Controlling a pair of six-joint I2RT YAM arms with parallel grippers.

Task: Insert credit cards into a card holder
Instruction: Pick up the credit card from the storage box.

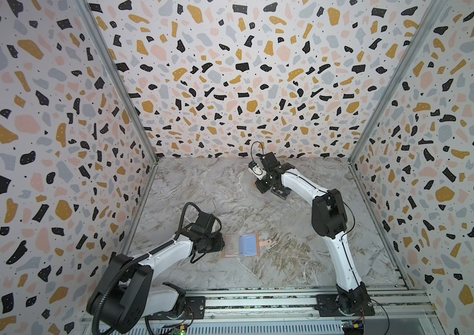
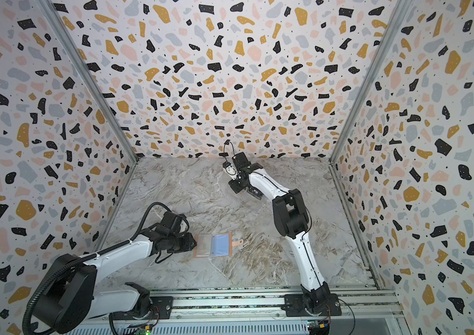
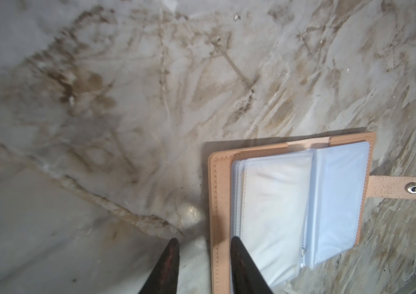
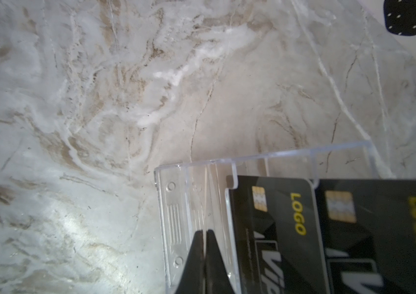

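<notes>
Marble-patterned tabletop (image 1: 230, 188) inside terrazzo-print walls forms the work area. The card holder (image 3: 303, 203) lies open and flat toward the front of the table, at the tips of the left gripper (image 3: 204, 239), with its snap strap (image 3: 400, 187) unfastened and extended to the side. The clear sleeves (image 3: 273, 203) look milky, and no card is visible in them in the left wrist view. The left gripper's jaws stand partly apart and straddle the holder's stitched cover edge, 1 finger over the sleeves and 1 over bare table; nothing is visibly gripped. The right gripper (image 4: 204, 232) is well apart at the back of the table, jaws closed tip to tip over the clear stand (image 4: 173, 203), just beside 2 black cards (image 4: 273, 229). Whether anything thin is pinched cannot be told. No gold credit cards appear in any view. Judgement: the holder is open and ready; card pickup and every insertion are not yet done.
</notes>
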